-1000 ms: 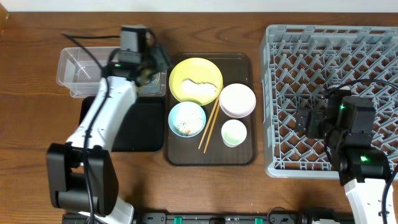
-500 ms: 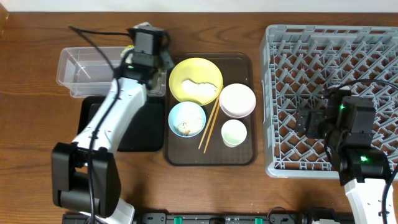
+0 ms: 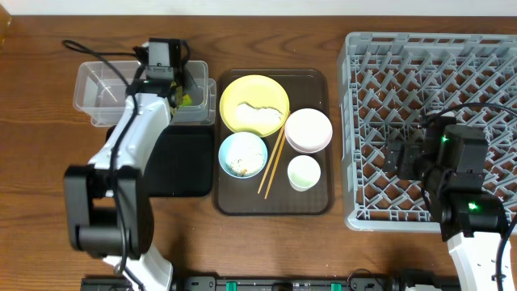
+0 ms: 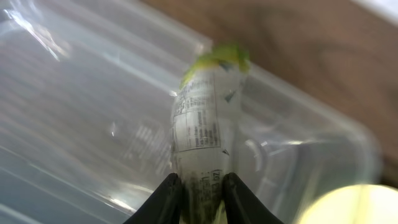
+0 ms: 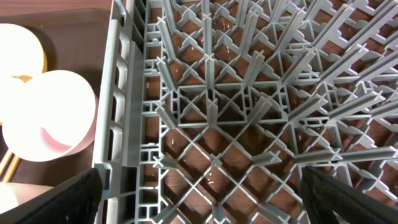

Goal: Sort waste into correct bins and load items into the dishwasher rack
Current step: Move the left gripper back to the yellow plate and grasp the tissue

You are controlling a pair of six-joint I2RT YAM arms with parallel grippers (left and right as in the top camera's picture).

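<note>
My left gripper (image 3: 184,95) is shut on the green-yellow wrapper (image 4: 202,124) and holds it over the right end of the clear tub (image 3: 97,85); the tub wall (image 4: 93,124) lies behind it in the left wrist view. The black tray bin (image 3: 186,162) lies just in front of the tub. The yellow plate (image 3: 242,93) holds the white tissue (image 3: 258,117). The light blue bowl (image 3: 242,153) holds rice scraps. The white bowl (image 3: 308,129), small cup (image 3: 304,171) and chopsticks (image 3: 272,166) lie beside them. My right gripper (image 5: 199,186) is open above the grey rack (image 3: 428,56).
The dishes stand on a dark brown serving tray (image 3: 315,202) between the bins and the rack. The rack's left wall (image 5: 118,112) shows close under my right gripper, with the white bowl (image 5: 43,118) beyond it. Cables trail behind the left arm.
My left wrist swung right toward the plate, then back left over the tub's right end, the wrapper now in its jaws. The right arm has not moved.
</note>
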